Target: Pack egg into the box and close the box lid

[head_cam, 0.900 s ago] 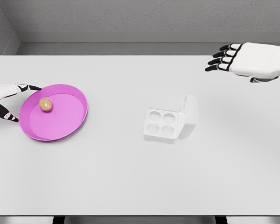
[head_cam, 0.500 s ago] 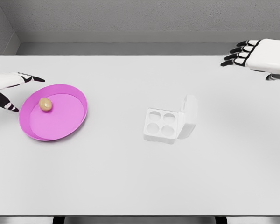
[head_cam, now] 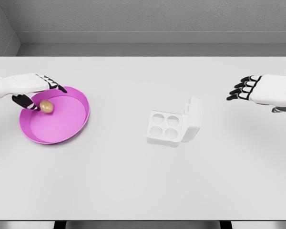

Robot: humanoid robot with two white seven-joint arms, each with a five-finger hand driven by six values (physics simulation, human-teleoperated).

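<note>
A plain white tabletop (head_cam: 133,181) fills the view, with a grey wall and ledge behind it. Nearest on it, well to the right of the left hand and somewhat nearer the camera than the right one, sits the small white four-cup egg box (head_cam: 166,126); all four cups are empty and its hinged lid (head_cam: 193,116) stands upright along the right-hand edge.

Farther back on the left lies the shallow round magenta plate (head_cam: 71,130), and the small tan egg (head_cam: 46,106) rests in its far-left part. The left hand (head_cam: 31,88) reaches in over that rim, its thumb and forefinger spread with the egg just beside them, apparently between the two tips; they have not closed on it, and I cannot tell whether either tip touches the shell.

The right hand (head_cam: 262,90) hovers well off to the right of the box, holding nothing, its fingers loosely curled and relaxed.

The egg should be light, smooth and brittle (and ready to roll on that slick plate), so a gentle pinch across its middle with the fingertips on opposite sides looks the safest hold.
</note>
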